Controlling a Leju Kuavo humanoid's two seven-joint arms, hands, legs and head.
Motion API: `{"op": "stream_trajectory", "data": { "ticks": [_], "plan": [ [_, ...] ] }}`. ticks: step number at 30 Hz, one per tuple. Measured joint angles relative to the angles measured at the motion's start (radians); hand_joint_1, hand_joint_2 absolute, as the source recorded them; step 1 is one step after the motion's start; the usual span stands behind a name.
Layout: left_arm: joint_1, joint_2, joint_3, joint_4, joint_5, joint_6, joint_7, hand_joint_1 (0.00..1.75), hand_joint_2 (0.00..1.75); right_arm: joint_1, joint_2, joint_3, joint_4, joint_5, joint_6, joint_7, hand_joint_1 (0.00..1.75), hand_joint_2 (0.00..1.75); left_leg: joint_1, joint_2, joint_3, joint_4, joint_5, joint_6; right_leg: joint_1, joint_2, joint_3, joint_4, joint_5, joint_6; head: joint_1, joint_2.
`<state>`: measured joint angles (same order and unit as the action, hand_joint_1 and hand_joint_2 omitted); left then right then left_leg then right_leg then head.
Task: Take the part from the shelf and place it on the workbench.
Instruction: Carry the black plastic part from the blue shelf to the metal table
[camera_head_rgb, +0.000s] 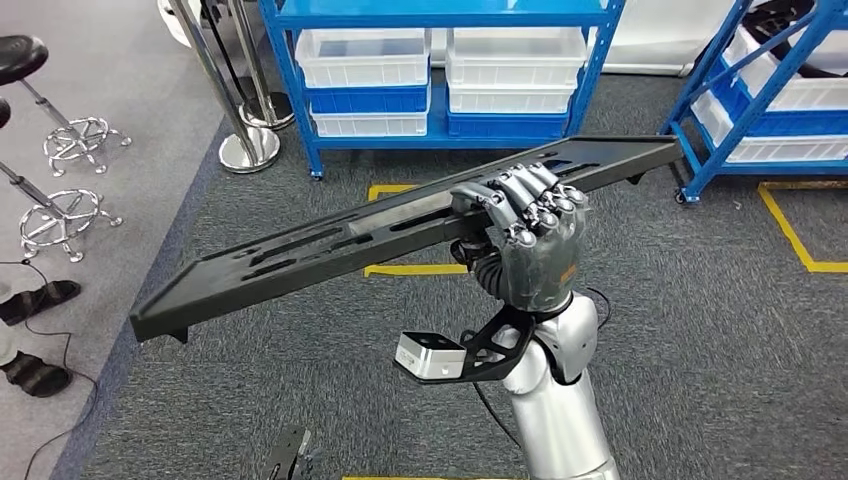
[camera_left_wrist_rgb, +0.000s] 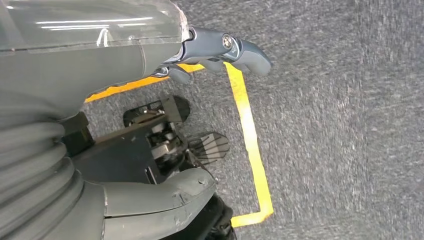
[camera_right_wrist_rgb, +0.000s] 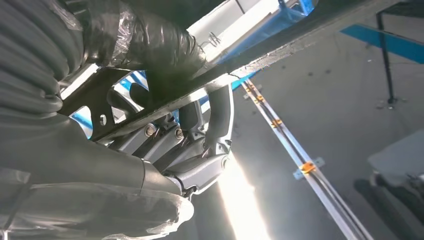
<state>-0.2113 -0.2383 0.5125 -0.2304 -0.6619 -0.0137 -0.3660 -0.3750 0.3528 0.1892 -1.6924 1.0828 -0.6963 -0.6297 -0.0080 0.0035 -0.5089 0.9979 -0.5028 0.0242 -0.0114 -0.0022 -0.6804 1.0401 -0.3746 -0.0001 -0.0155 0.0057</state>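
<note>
In the head view the right hand (camera_head_rgb: 530, 235) grips the part (camera_head_rgb: 330, 240), a long flat black slotted panel, near its middle, fingers curled over its top edge; the part hangs in the air over grey carpet (camera_head_rgb: 700, 340), tilted, running from 8 o'clock up to 2 o'clock. Behind it at 12 o'clock stands a blue shelf (camera_head_rgb: 440, 15) with white bins (camera_head_rgb: 362, 55), another blue shelf (camera_head_rgb: 770, 90) at 2 o'clock, and stools (camera_head_rgb: 75, 140) at 10 o'clock. The right wrist view adds the underside: the part (camera_right_wrist_rgb: 300, 37) crossing above the hand (camera_right_wrist_rgb: 195, 145), fingers hooked around its edge, ceiling beyond. The left wrist view looks down at the carpet (camera_left_wrist_rgb: 350, 125) and yellow tape (camera_left_wrist_rgb: 250, 140); the left hand (camera_left_wrist_rgb: 165, 60) holds nothing, its fingers slightly bent and apart from the thumb.
</note>
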Motion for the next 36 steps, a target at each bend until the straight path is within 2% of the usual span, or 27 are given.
{"op": "stream_trajectory", "data": {
  "ticks": [1, 2, 3, 5, 6, 7, 8, 9, 10, 11, 12, 13, 16, 17, 19, 21, 22, 23, 24, 26, 27, 28, 31, 33, 34, 36],
  "plan": [
    [-0.001, -0.001, 0.000, 0.000, 0.000, 0.000, 0.000, 0.00, 1.75, -0.001, 0.000, 0.000, 0.001, 0.000, 0.000, 0.000, 1.71, 1.75, 0.001, 0.002, -0.002, -0.008, 0.012, 0.007, 0.000, 0.001, -0.004, 0.002, -0.004, 0.005, 0.000, 0.000],
    [-0.001, -0.002, 0.000, 0.000, 0.001, 0.001, 0.000, 0.00, 1.75, -0.003, 0.000, 0.000, 0.002, 0.000, 0.000, -0.001, 1.71, 1.75, 0.003, 0.004, -0.007, -0.016, 0.027, 0.016, 0.001, 0.001, -0.014, 0.022, -0.029, 0.009, 0.001, 0.000],
    [-0.002, -0.003, 0.000, 0.000, 0.001, 0.001, 0.000, 0.00, 1.75, -0.004, 0.000, 0.000, 0.004, 0.000, 0.000, -0.001, 1.71, 1.75, 0.005, 0.006, -0.015, -0.023, 0.041, 0.023, 0.001, 0.002, -0.029, 0.059, -0.068, 0.012, 0.001, 0.000],
    [-0.003, -0.003, 0.000, 0.000, 0.002, 0.002, 0.000, 0.00, 1.75, -0.005, 0.000, 0.000, 0.009, 0.000, 0.000, -0.002, 1.71, 1.75, 0.002, 0.009, -0.040, -0.023, 0.062, 0.030, 0.000, 0.003, -0.065, 0.180, -0.162, 0.016, 0.002, 0.000],
    [-0.002, -0.003, 0.000, 0.000, 0.002, 0.003, 0.000, 0.00, 1.75, -0.005, -0.001, 0.000, 0.012, 0.001, 0.000, -0.003, 1.71, 1.75, 0.001, 0.009, -0.054, -0.020, 0.071, 0.030, -0.001, 0.003, -0.075, 0.233, -0.185, 0.018, 0.002, 0.000],
    [-0.002, -0.004, 0.000, 0.000, 0.002, 0.003, 0.000, 0.00, 1.75, -0.005, -0.001, 0.000, 0.015, 0.001, 0.000, -0.003, 1.71, 1.75, 0.001, 0.009, -0.068, -0.017, 0.079, 0.029, -0.002, 0.002, -0.073, 0.264, -0.188, 0.019, 0.002, 0.000],
    [-0.002, -0.004, 0.000, 0.000, 0.002, 0.003, 0.000, 0.00, 1.75, -0.005, -0.001, 0.000, 0.017, 0.001, 0.000, -0.003, 1.71, 1.75, 0.001, 0.009, -0.083, -0.012, 0.086, 0.027, -0.003, 0.002, -0.054, 0.259, -0.173, 0.020, 0.002, 0.000],
    [-0.002, -0.004, 0.000, 0.000, 0.002, 0.003, -0.001, 0.00, 1.75, -0.005, -0.001, 0.000, 0.019, 0.001, 0.000, -0.003, 1.71, 1.75, 0.002, 0.009, -0.097, -0.005, 0.091, 0.025, -0.004, 0.001, -0.015, 0.219, -0.151, 0.020, 0.002, 0.000],
    [-0.002, -0.004, 0.000, 0.000, 0.002, 0.004, -0.003, 0.00, 1.75, -0.006, -0.001, 0.000, 0.022, 0.001, 0.000, -0.003, 1.71, 1.75, 0.002, 0.009, -0.110, 0.003, 0.095, 0.022, -0.004, 0.000, 0.036, 0.154, -0.138, 0.019, 0.002, 0.000],
    [-0.002, -0.004, 0.000, 0.000, 0.002, 0.005, -0.006, 0.00, 1.75, -0.007, 0.000, 0.001, 0.024, 0.003, 0.000, -0.004, 1.71, 1.75, 0.001, 0.008, -0.122, 0.013, 0.097, 0.018, -0.003, -0.001, 0.084, 0.089, -0.135, 0.016, 0.002, 0.000],
    [-0.002, -0.004, 0.000, 0.000, 0.001, 0.007, -0.010, 0.00, 1.75, -0.008, 0.000, 0.002, 0.027, 0.006, 0.000, -0.004, 1.71, 1.75, 0.000, 0.008, -0.129, 0.021, 0.099, 0.014, -0.001, -0.002, 0.117, 0.041, -0.139, 0.012, 0.002, 0.000],
    [-0.002, -0.004, 0.000, 0.000, -0.001, 0.008, -0.014, 0.00, 1.75, -0.008, 0.000, 0.003, 0.032, 0.010, 0.000, -0.005, 1.71, 1.75, -0.001, 0.008, -0.134, 0.027, 0.101, 0.008, 0.001, -0.001, 0.134, 0.015, -0.147, 0.006, 0.002, 0.000],
    [-0.002, -0.004, -0.001, 0.000, -0.004, 0.009, -0.021, 0.00, 1.75, -0.008, 0.000, 0.004, 0.049, 0.024, 0.000, -0.016, 1.71, 1.75, 0.002, 0.007, -0.140, 0.036, 0.105, -0.011, 0.003, 0.000, 0.130, 0.005, -0.140, -0.016, 0.003, 0.000],
    [-0.002, -0.004, -0.001, 0.000, -0.005, 0.010, -0.022, 0.00, 1.75, -0.008, 0.001, 0.005, 0.054, 0.027, 0.000, -0.021, 1.71, 1.75, 0.003, 0.006, -0.147, 0.050, 0.092, -0.018, 0.002, -0.001, 0.128, 0.002, -0.134, -0.023, 0.002, 0.000],
    [-0.002, -0.004, -0.002, 0.000, -0.006, 0.011, -0.023, 0.00, 1.75, -0.009, 0.002, 0.007, 0.065, 0.032, 0.000, -0.029, 1.71, 1.75, 0.008, 0.005, -0.182, 0.135, 0.029, -0.031, 0.001, -0.002, 0.118, 0.000, -0.122, -0.033, 0.002, 0.000],
    [-0.002, -0.003, -0.002, 0.000, -0.006, 0.013, -0.023, 0.00, 1.75, -0.008, 0.003, 0.009, 0.078, 0.036, 0.000, -0.034, 1.71, 1.75, 0.012, 0.005, -0.228, 0.260, -0.038, -0.040, 0.002, -0.002, 0.105, 0.001, -0.113, -0.035, 0.002, 0.000],
    [-0.002, -0.003, -0.002, 0.000, -0.006, 0.014, -0.024, 0.00, 1.75, -0.008, 0.003, 0.009, 0.084, 0.038, 0.000, -0.037, 1.71, 1.75, 0.013, 0.005, -0.239, 0.297, -0.049, -0.042, 0.002, -0.002, 0.098, 0.002, -0.109, -0.035, 0.001, 0.000],
    [-0.002, -0.003, -0.002, 0.000, -0.006, 0.015, -0.025, 0.00, 1.75, -0.008, 0.003, 0.009, 0.090, 0.040, 0.000, -0.039, 1.71, 1.75, 0.013, 0.005, -0.231, 0.298, -0.041, -0.042, 0.003, -0.002, 0.093, 0.004, -0.106, -0.034, 0.001, 0.000],
    [-0.003, -0.003, -0.002, 0.000, -0.005, 0.016, -0.026, 0.00, 1.75, -0.008, 0.003, 0.010, 0.095, 0.043, 0.000, -0.041, 1.71, 1.75, 0.014, 0.005, -0.203, 0.261, -0.016, -0.040, 0.003, -0.002, 0.089, 0.005, -0.104, -0.033, 0.001, 0.000],
    [-0.004, -0.003, -0.002, 0.000, -0.004, 0.018, -0.029, 0.00, 1.75, -0.009, 0.003, 0.012, 0.102, 0.049, 0.000, -0.044, 1.71, 1.75, 0.012, 0.003, -0.118, 0.127, 0.035, -0.031, 0.003, -0.001, 0.086, 0.007, -0.102, -0.030, 0.001, 0.000],
    [-0.006, -0.003, -0.002, 0.000, -0.004, 0.018, -0.030, 0.00, 1.75, -0.010, 0.003, 0.014, 0.105, 0.052, 0.000, -0.045, 1.71, 1.75, 0.009, 0.002, -0.085, 0.073, 0.046, -0.025, 0.003, -0.001, 0.085, 0.007, -0.100, -0.027, 0.001, 0.000],
    [-0.006, -0.003, -0.002, 0.000, -0.004, 0.018, -0.031, 0.00, 1.75, -0.011, 0.004, 0.016, 0.108, 0.053, 0.000, -0.047, 1.71, 1.75, 0.005, 0.001, -0.067, 0.040, 0.048, -0.020, 0.003, -0.001, 0.083, 0.006, -0.098, -0.023, 0.001, 0.000],
    [-0.006, -0.003, -0.003, 0.000, -0.006, 0.017, -0.035, 0.00, 1.75, -0.012, 0.004, 0.018, 0.117, 0.052, 0.000, -0.055, 1.71, 1.75, 0.002, 0.002, -0.060, 0.013, 0.050, -0.005, 0.002, 0.000, 0.082, 0.003, -0.092, -0.007, 0.001, 0.000],
    [-0.007, -0.005, -0.006, 0.000, -0.009, 0.015, -0.037, 0.00, 1.75, -0.013, 0.004, 0.018, 0.119, 0.044, 0.000, -0.057, 1.71, 1.75, 0.006, 0.007, -0.055, -0.004, 0.060, 0.008, 0.002, 0.001, 0.068, 0.033, -0.114, 0.001, 0.002, 0.000],
    [-0.008, -0.006, -0.007, 0.000, -0.010, 0.015, -0.038, 0.00, 1.75, -0.013, 0.004, 0.018, 0.120, 0.038, -0.001, -0.058, 1.71, 1.75, 0.008, 0.010, -0.055, -0.008, 0.064, 0.014, 0.001, 0.001, 0.046, 0.077, -0.140, 0.004, 0.002, 0.000],
    [-0.007, -0.007, -0.011, 0.000, -0.011, 0.016, -0.037, 0.00, 1.75, -0.011, 0.002, 0.018, 0.121, 0.027, -0.001, -0.058, 1.71, 1.75, 0.007, 0.018, -0.058, -0.008, 0.065, 0.019, 0.000, 0.002, -0.016, 0.199, -0.194, 0.009, 0.002, 0.000]
  ]
}}
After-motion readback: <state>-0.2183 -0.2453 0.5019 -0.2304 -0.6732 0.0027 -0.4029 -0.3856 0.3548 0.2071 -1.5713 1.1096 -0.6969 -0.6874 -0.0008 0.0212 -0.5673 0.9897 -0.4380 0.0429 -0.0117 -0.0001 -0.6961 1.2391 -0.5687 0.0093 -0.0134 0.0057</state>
